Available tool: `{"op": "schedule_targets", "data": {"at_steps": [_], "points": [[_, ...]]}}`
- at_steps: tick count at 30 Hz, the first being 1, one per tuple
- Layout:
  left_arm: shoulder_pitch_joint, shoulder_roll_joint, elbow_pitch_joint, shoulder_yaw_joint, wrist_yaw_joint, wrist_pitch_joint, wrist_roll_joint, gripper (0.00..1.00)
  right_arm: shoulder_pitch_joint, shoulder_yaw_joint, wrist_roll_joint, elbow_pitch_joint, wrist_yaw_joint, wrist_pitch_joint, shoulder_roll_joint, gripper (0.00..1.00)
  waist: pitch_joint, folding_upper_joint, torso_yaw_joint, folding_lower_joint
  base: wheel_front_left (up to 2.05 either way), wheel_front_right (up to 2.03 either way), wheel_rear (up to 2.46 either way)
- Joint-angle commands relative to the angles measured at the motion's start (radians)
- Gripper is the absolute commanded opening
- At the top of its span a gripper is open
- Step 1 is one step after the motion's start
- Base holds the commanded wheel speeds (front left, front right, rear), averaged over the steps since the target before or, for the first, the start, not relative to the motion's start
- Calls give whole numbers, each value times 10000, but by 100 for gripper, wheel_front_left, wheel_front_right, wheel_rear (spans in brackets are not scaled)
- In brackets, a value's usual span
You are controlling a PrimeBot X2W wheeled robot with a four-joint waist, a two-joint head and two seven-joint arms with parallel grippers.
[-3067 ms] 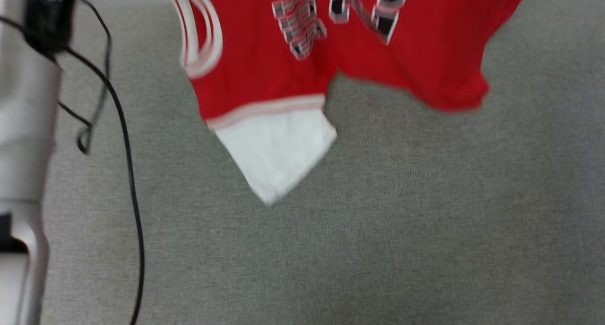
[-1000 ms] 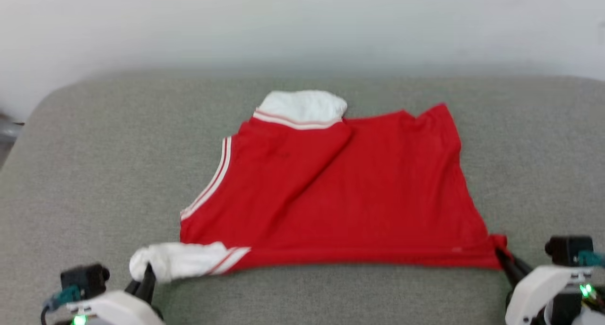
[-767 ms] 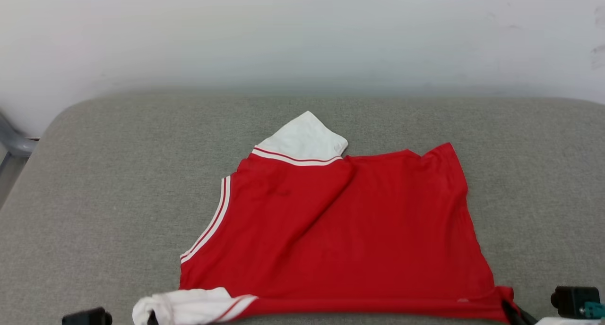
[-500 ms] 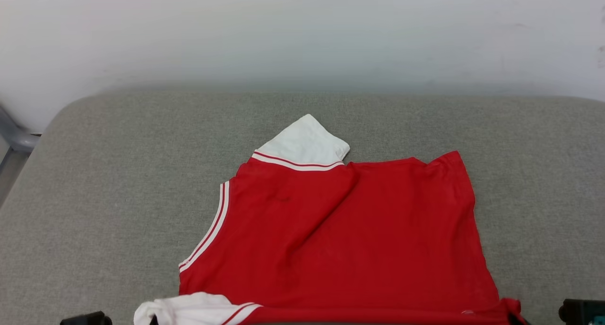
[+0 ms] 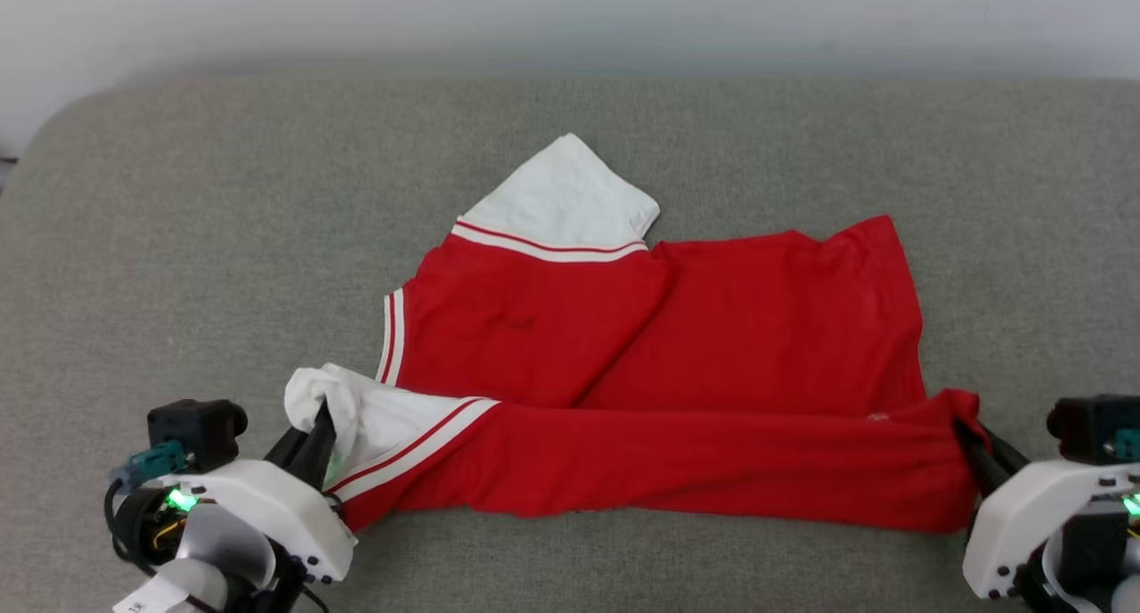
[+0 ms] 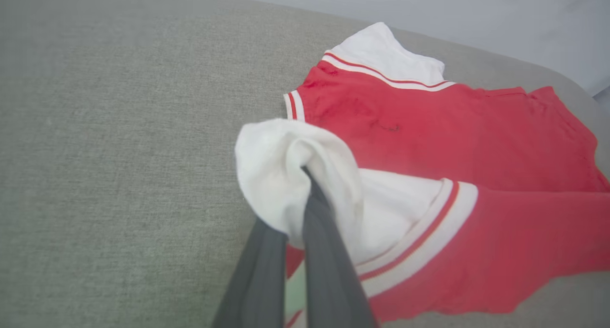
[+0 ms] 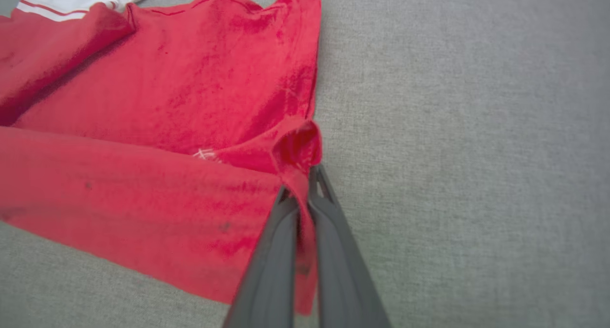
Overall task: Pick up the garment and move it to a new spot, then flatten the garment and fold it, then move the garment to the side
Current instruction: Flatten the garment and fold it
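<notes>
The garment (image 5: 712,328), a bright red jersey with white sleeves and striped trim, lies on the grey cushion with its plain side up. Its near edge is lifted and stretched between my two grippers. My left gripper (image 5: 322,417) is shut on the bunched white sleeve (image 6: 295,175) at the near left. At the near right, my right gripper (image 5: 964,430) is shut on the red hem corner (image 7: 298,149). The other white sleeve (image 5: 565,199) lies flat at the far side. The print is hidden.
The grey fabric cushion (image 5: 178,239) spreads wide on both sides of the garment. A pale wall (image 5: 570,7) rises behind its far edge. The cushion's rounded left corner (image 5: 53,123) is at the upper left.
The camera has tilted down, bringing both grippers back into view. The garment's near edge has come down toward the cushion and now folds over toward the far side.
</notes>
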Motion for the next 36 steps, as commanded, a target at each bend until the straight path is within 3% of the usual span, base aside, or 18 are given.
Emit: {"op": "schedule_targets", "data": {"at_steps": [1,12,13,14,15,16,17,22,29,33,36], "points": [[-161,-92,159,-44,-60,3,36,0,-207,38,-8,103,-20,-90,-71,0,325,0,-45,-2,0,0,0],[-1174,-861,2341,-455,-799,-442,-47,0,-1015,722,189,1990,-18,-739,30,0,793,0,-3,-2,0,0,0],[-1225,-948,2547,-438,-780,-527,-40,3,-1034,785,187,2149,-18,-825,46,13,762,0,1,-2,0,0,0],[-1221,-1057,2715,-464,-832,-542,-117,22,-1076,826,191,2291,-18,-929,47,40,712,0,10,-2,0,0,0],[-1244,-1114,2885,-468,-858,-586,-158,48,-1115,869,193,2393,-17,-1058,37,60,643,0,18,-2,0,0,0],[-1314,-1135,2990,-460,-851,-628,-147,93,-1136,871,192,2469,-17,-1209,39,100,590,0,39,-2,0,0,0],[-1392,-1177,3122,-453,-838,-653,-152,100,-1167,849,169,2504,-17,-1420,37,100,517,0,70,-2,0,0,0],[-1631,-1197,3480,-291,-640,-874,-120,100,-1246,513,-91,2388,-17,-2605,158,100,67,0,141,-2,0,0,0],[-1434,-690,3435,-11,-215,-623,-176,100,-803,102,-542,1721,-18,-3680,599,100,-724,0,72,-2,0,0,0],[-1243,-207,2937,153,-65,96,-423,100,-354,-139,-741,1170,-17,-3708,912,100,-1112,0,3,-2,0,0,0],[-1064,230,2273,6,-172,1347,-771,100,-29,-280,-841,798,-17,-3587,1072,100,-1242,0,-39,-2,0,0,0]]}}
